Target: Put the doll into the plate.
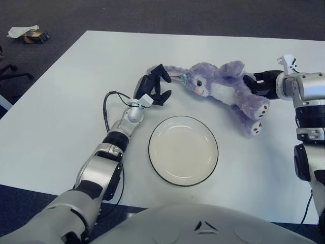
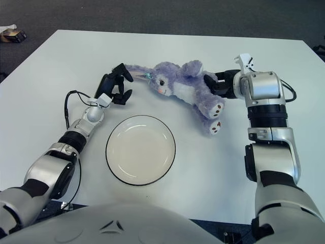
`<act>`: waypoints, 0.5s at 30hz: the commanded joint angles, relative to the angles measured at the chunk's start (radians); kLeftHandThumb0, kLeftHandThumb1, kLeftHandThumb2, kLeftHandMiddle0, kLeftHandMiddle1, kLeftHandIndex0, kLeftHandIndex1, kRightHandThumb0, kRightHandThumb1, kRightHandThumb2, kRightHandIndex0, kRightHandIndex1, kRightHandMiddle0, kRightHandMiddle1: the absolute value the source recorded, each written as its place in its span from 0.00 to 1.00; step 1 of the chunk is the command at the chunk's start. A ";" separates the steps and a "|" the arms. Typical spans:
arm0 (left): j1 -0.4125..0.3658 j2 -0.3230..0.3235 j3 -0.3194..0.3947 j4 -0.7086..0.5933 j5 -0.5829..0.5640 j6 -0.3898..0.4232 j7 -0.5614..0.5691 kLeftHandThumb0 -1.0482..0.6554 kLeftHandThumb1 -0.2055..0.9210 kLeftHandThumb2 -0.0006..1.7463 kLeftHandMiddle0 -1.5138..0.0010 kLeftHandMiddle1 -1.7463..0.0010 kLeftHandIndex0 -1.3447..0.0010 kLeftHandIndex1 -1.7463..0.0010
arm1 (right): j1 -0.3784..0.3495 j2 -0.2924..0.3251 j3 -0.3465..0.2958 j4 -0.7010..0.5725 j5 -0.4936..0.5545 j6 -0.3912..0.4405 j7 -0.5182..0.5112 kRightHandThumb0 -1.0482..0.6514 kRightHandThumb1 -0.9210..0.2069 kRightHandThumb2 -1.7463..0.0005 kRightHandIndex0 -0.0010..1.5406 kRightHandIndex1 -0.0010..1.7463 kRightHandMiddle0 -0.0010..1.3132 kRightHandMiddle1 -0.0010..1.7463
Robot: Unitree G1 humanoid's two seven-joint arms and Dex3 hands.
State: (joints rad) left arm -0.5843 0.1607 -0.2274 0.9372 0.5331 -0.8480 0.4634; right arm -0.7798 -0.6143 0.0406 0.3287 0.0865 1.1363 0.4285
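The doll [image 1: 219, 87], a purple plush rabbit, lies on the white table [image 1: 76, 101] beyond the plate, its feet pointing right and front. Its long ear [image 1: 171, 72] stretches left. My right hand [image 1: 256, 83] is at the doll's right side, fingers shut on its body near the legs. To the left, my left hand [image 1: 155, 87] is nearly closed, and the ear's tip meets the top finger. The round white plate [image 1: 183, 150] with a dark rim sits bare in the middle front, just right of my left forearm.
The table's far left edge gives way to dark carpet, where a small box with crumpled paper [image 1: 29, 33] lies. A chair base [image 1: 10, 71] shows at the left border. A black cable [image 1: 105, 109] loops off my left wrist.
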 commanded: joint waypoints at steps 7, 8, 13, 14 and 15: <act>0.052 0.058 -0.126 0.115 0.208 -0.043 0.323 0.54 0.83 0.43 0.81 0.12 0.85 0.04 | -0.067 -0.004 0.055 0.079 -0.036 -0.041 0.021 0.62 0.71 0.16 0.56 0.86 0.41 1.00; 0.044 0.066 -0.143 0.120 0.234 -0.038 0.358 0.45 0.81 0.46 0.84 0.17 0.91 0.11 | -0.070 -0.002 0.054 0.086 -0.037 -0.038 0.020 0.62 0.71 0.15 0.56 0.87 0.41 1.00; 0.003 0.098 -0.224 0.136 0.342 0.014 0.521 0.30 0.76 0.48 0.92 0.29 0.98 0.27 | -0.105 0.022 0.051 0.118 -0.038 0.006 0.002 0.62 0.73 0.13 0.55 0.91 0.41 1.00; -0.009 0.106 -0.246 0.136 0.375 0.038 0.573 0.28 0.76 0.48 0.94 0.31 0.99 0.31 | -0.117 0.028 0.051 0.127 -0.037 0.020 -0.002 0.62 0.73 0.12 0.54 0.92 0.41 1.00; -0.018 0.111 -0.262 0.139 0.396 0.054 0.609 0.27 0.75 0.47 0.95 0.34 0.99 0.34 | -0.124 0.032 0.051 0.132 -0.037 0.028 -0.004 0.62 0.73 0.12 0.54 0.94 0.41 1.00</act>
State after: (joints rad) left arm -0.6621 0.2424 -0.4214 1.0117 0.8387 -0.8624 0.9586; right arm -0.8595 -0.6044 0.0906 0.4385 0.0557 1.1288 0.4334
